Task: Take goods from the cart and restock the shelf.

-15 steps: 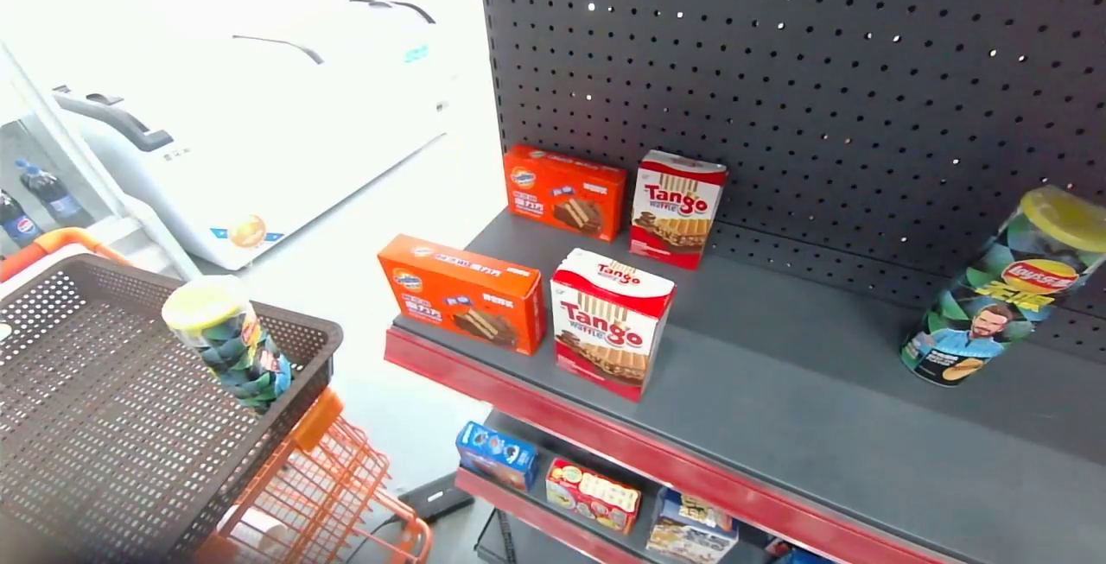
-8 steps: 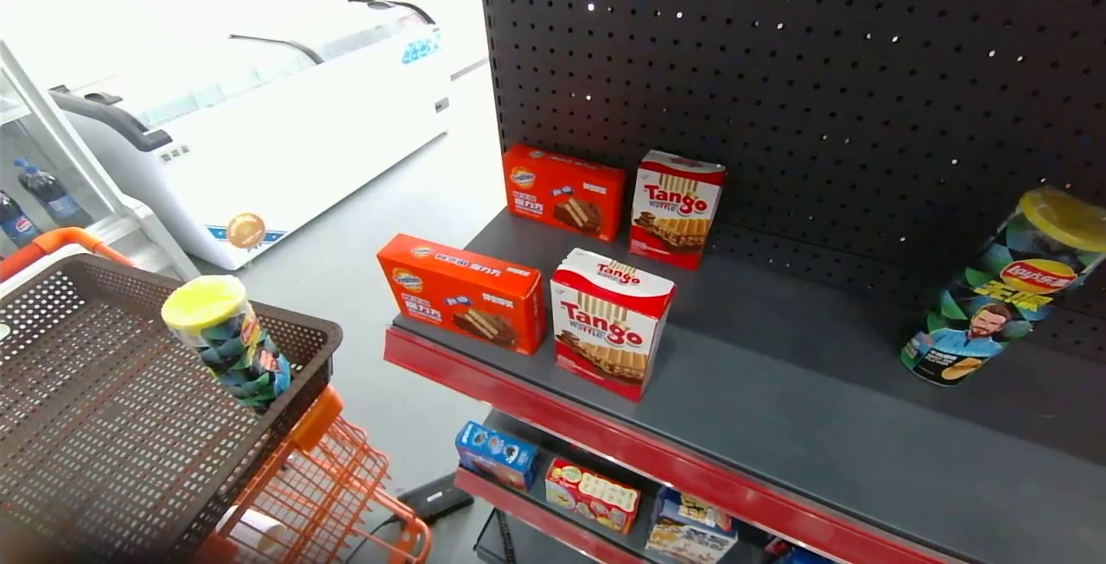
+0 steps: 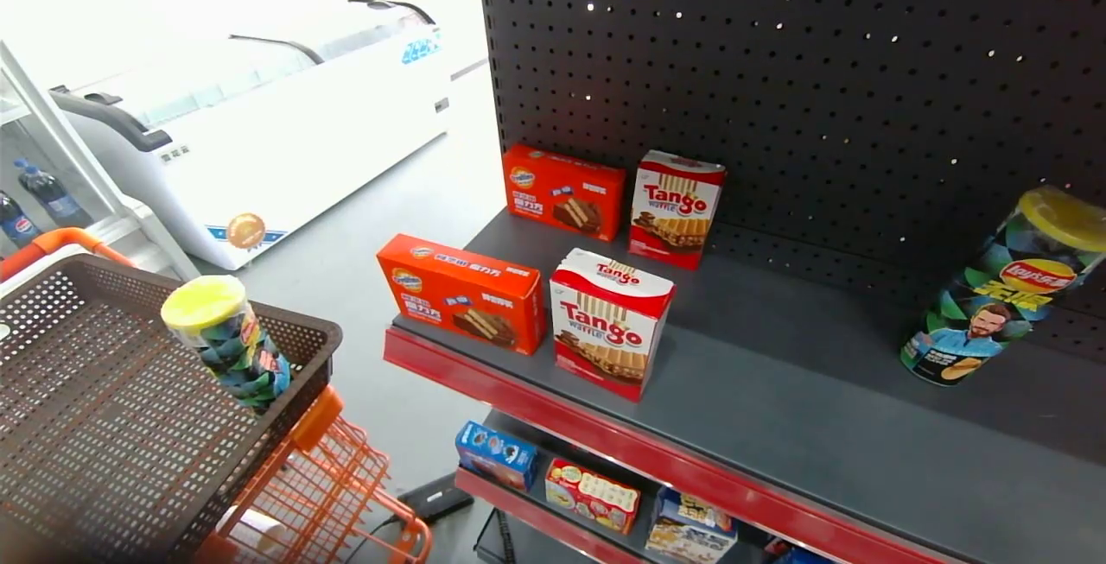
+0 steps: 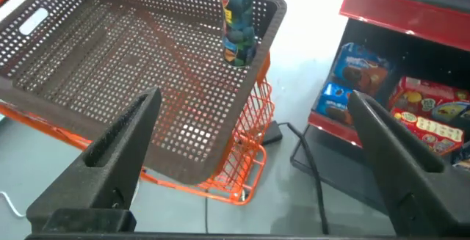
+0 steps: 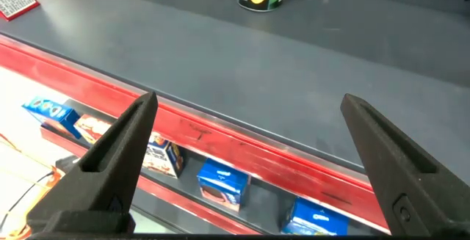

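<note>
The head camera looks forward and down across the basket and shelf. The left wrist camera shares the basket, seen below the left claw. The right wrist camera shares the shelf, close beyond the right claw.

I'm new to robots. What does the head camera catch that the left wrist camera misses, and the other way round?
Head view: the top shelf with two orange boxes, two wafer boxes, a chip can near the back panel, and a white freezer across the aisle.
Left wrist view: the left gripper, its fingers wide open.
Both: the brown basket on the orange cart, the yellow-lidded can standing in it, and a blue box among the goods on the lower shelf.
</note>
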{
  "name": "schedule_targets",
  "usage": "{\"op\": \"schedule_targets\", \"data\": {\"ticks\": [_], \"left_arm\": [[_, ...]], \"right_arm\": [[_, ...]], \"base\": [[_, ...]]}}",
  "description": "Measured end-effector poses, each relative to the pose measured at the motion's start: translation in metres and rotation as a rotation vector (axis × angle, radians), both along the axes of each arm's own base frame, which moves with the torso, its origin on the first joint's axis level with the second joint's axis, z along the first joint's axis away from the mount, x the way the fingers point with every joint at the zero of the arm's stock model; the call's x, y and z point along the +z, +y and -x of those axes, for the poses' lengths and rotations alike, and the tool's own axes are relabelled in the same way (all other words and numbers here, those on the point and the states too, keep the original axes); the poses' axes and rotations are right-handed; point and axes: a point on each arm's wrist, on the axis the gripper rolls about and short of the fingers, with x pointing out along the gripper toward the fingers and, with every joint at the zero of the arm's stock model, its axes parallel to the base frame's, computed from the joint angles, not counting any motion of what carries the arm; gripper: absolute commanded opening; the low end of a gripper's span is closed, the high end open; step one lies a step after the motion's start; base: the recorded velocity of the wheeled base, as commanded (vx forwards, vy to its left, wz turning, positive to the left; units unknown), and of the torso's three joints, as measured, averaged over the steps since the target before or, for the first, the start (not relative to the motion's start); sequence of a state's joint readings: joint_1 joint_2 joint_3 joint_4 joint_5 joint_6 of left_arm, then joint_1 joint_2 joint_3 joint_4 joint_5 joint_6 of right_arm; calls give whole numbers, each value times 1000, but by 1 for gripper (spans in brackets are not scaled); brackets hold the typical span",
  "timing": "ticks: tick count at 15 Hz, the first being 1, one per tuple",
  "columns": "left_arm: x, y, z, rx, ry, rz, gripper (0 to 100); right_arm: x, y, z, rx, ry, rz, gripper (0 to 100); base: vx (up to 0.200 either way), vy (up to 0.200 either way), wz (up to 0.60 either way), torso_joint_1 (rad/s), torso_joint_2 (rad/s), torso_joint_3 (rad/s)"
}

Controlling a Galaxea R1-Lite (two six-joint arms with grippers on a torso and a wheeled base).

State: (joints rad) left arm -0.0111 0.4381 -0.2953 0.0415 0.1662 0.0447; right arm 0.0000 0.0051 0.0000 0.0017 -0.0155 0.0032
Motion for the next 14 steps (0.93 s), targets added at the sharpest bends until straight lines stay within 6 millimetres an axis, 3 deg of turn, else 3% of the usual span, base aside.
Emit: {"op": "schedule_targets", "data": {"ticks": [7,11,14], "left_arm": [[3,12,-77,66,205,12,100],[-7,29,-128,97,109,-8,100],[-26,32,-161,52,73,-11,100]], "right_arm": [[0,0,0,0,0,0,100],[0,0,0,0,0,0,100],[0,0,0,0,0,0,100]], "base": [[0,0,0,0,0,0],[0,0,0,0,0,0],[0,0,0,0,0,0]]}}
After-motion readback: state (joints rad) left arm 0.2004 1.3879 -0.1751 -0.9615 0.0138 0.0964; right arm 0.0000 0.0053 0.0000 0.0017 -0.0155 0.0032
